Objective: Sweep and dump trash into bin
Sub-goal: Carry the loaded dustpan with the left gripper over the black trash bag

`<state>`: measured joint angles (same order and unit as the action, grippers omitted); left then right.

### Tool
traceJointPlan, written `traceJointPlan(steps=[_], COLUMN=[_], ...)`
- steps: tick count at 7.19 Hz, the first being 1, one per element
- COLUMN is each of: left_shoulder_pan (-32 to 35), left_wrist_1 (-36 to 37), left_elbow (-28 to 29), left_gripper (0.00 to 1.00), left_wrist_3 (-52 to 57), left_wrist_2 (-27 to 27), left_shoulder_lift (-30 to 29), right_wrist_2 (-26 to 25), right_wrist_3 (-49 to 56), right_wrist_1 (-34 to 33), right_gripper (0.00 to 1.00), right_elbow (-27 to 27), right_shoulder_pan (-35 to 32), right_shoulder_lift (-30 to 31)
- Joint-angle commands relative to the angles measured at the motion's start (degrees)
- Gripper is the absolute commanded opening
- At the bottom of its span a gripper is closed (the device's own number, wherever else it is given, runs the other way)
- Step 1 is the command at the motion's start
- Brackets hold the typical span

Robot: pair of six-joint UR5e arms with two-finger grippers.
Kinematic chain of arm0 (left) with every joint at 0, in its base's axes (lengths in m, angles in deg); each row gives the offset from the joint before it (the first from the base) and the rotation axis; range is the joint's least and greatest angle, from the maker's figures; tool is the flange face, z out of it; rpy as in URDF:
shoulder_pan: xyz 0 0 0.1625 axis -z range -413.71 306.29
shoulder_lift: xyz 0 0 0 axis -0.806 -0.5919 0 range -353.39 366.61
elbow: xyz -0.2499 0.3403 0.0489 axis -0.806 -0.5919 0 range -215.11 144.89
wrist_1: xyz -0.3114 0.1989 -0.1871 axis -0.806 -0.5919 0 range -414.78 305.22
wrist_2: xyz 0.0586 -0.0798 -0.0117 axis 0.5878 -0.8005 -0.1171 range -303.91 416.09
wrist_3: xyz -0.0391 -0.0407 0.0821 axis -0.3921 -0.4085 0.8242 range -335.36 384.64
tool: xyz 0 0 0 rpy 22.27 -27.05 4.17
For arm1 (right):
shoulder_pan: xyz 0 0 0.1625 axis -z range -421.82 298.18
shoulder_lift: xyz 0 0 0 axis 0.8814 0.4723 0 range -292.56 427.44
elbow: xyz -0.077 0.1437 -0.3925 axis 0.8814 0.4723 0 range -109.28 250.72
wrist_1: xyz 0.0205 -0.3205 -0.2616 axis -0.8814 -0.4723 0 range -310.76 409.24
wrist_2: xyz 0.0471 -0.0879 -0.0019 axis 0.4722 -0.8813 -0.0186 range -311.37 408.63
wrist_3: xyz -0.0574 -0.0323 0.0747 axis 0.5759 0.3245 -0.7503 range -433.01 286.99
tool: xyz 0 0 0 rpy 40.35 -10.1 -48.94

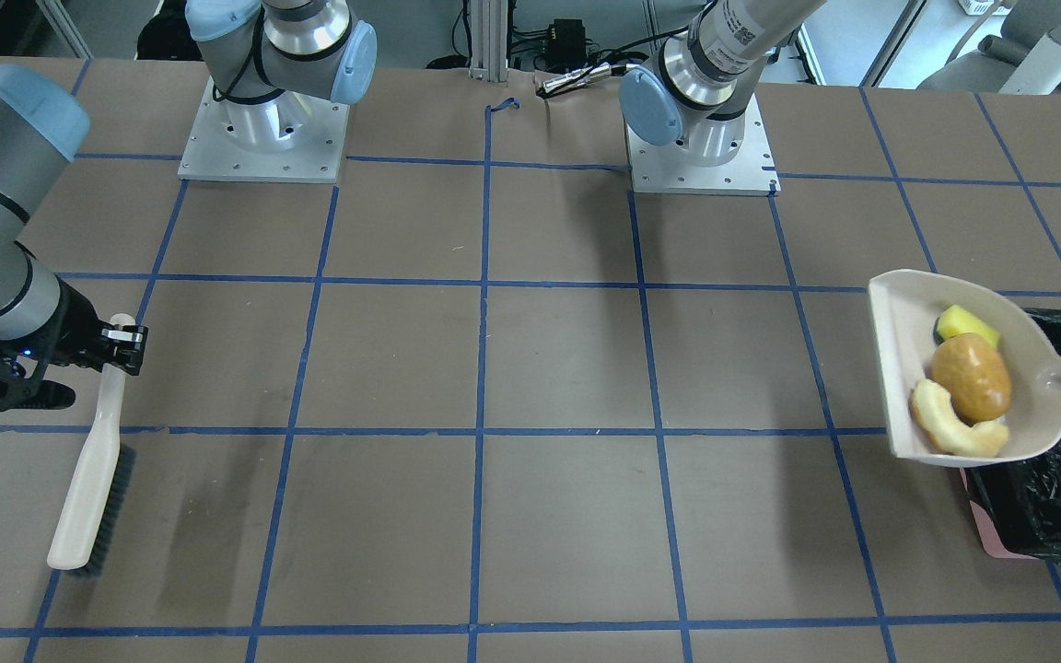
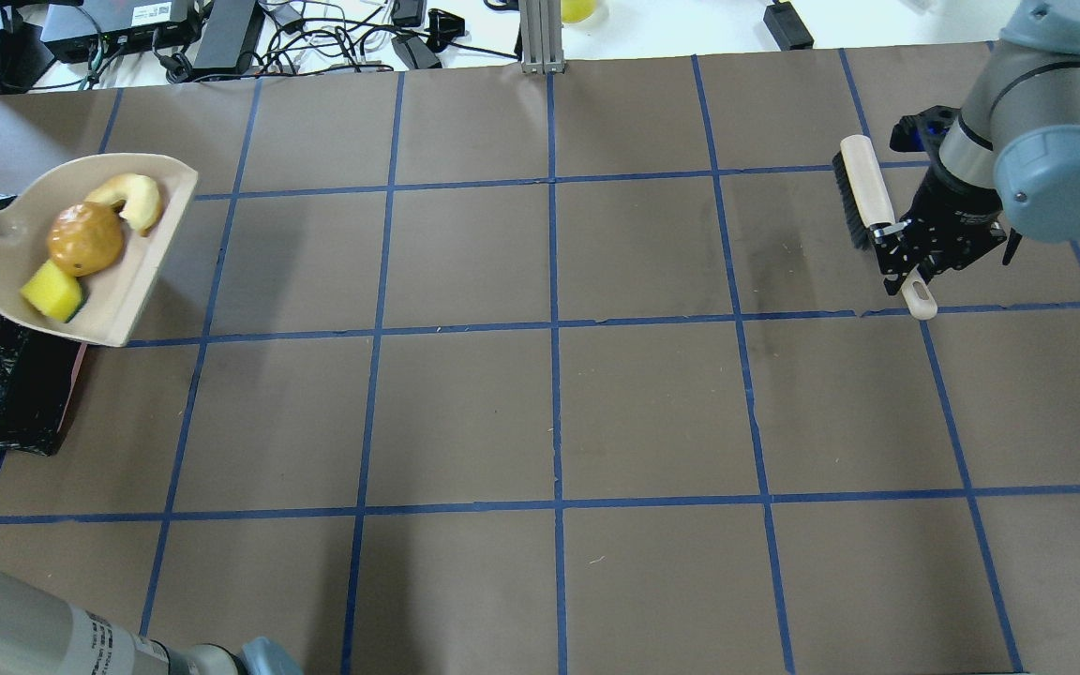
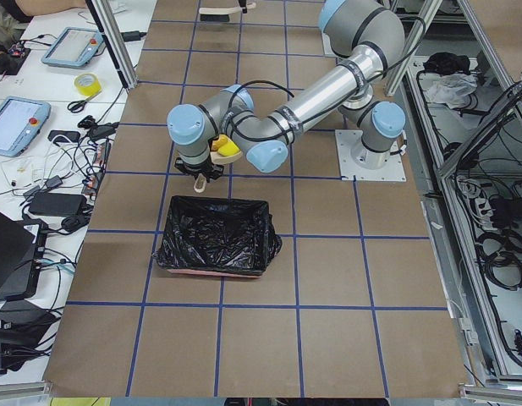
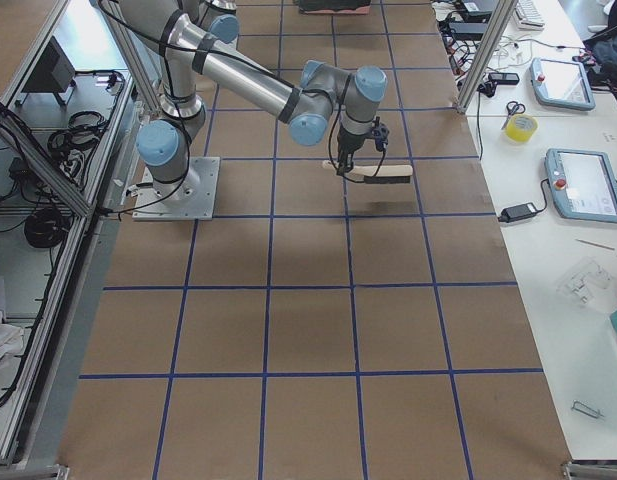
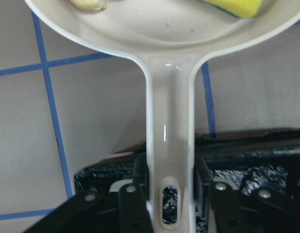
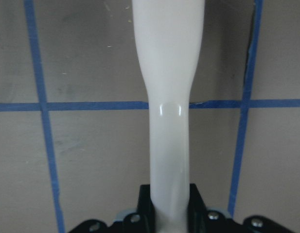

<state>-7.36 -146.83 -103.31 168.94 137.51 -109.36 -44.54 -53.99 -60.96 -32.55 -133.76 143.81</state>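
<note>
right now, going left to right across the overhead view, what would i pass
yellow-green spongy square → glossy golden-brown oval lump → pale cream crescent slice, all in the beige plastic dustpan → cream-handled black-bristled brush held by the right end effector

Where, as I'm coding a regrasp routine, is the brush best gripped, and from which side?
Grip the brush on its slim bare handle, where the right pincer holds it now. I'd come from the smooth back, opposite the bristles, jaws across the narrow width: the handle tapers there and is rigid, while the bristles are soft and would likely give.
</note>
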Motion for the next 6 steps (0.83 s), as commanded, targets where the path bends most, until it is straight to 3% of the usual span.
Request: traceJointPlan(steps=[1, 3, 6], left_shoulder_pan=[-5.55, -7.32, -7.06], left_wrist_1=[-3.84, 1.57, 11.43], left_elbow=[9.99, 15.63, 17.94], left_gripper=[0.0, 0.0, 0.0], left_wrist_3=[12.26, 21.6, 31.29], left_wrist_2=[4.86, 6.9, 11.12], left_shoulder_lift=[-3.46, -8.46, -11.3], right_wrist_2=[-0.7, -1.48, -1.49], right_wrist_3=[4.36, 4.37, 3.84], right_wrist_1=[-4.32, -5.2, -7.84], right_gripper=[0.0, 0.0, 0.0], right_elbow=[-1.4, -1.4, -1.4], right_shoulder_pan=[2.68, 2.95, 3.21], right_shoulder_lift=[-2.52, -3.23, -5.87])
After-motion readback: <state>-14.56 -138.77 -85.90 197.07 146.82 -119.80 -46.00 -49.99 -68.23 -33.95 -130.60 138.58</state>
